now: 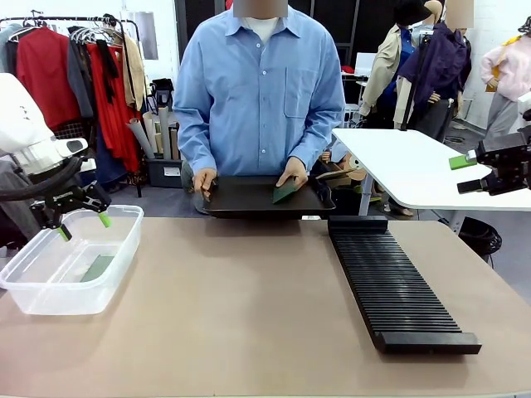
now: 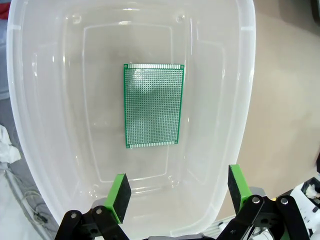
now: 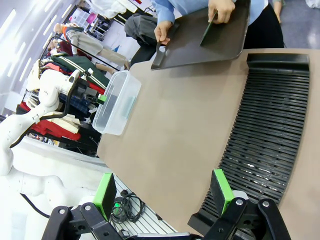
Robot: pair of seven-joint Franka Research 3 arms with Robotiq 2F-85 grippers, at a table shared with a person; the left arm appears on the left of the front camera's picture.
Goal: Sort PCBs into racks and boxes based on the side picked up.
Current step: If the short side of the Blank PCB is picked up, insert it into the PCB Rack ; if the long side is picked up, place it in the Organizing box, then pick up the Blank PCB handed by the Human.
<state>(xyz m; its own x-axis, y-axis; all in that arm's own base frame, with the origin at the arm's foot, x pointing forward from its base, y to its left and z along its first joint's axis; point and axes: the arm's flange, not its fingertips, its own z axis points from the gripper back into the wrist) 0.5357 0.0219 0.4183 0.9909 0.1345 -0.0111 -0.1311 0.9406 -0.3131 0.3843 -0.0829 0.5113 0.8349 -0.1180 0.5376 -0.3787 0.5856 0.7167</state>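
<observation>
Clear tub [image 1: 58, 298] [image 2: 235, 100] sits at the far-left corner of the tabletop [image 1: 249, 307]. One PCB [image 1: 97, 267] [image 2: 153, 106] lies flat on the tub floor, roughly central, dotted grid face up, touching no wall. Left gripper [image 1: 85, 226] [image 2: 178, 190] hangs over the tub's open top. Its fingers are spread wide with nothing between the green pads [image 2: 119, 192], and it is clear of the board below. The long black rack [image 1: 394, 286] [image 3: 270, 135] lies on the right half of the tabletop, running from the far edge toward the near edge; no board seen in its slots. Right gripper [image 1: 466, 174] [image 3: 163, 191] is raised off the tabletop's right side, its fingers apart and empty. In its wrist view it looks down on the rack's near end. At the far edge a person in a blue shirt holds a shallow black tray [image 1: 249, 199] [image 3: 200, 45]. One hand [image 1: 204, 178] grips the tray's rim. The other hand [image 1: 292, 172] [image 3: 222, 9] holds a second PCB [image 1: 284, 192] [image 3: 208, 31] tilted on edge, its lower end on the tray surface. The tub and the rack are well apart, with bare tabletop between them.
</observation>
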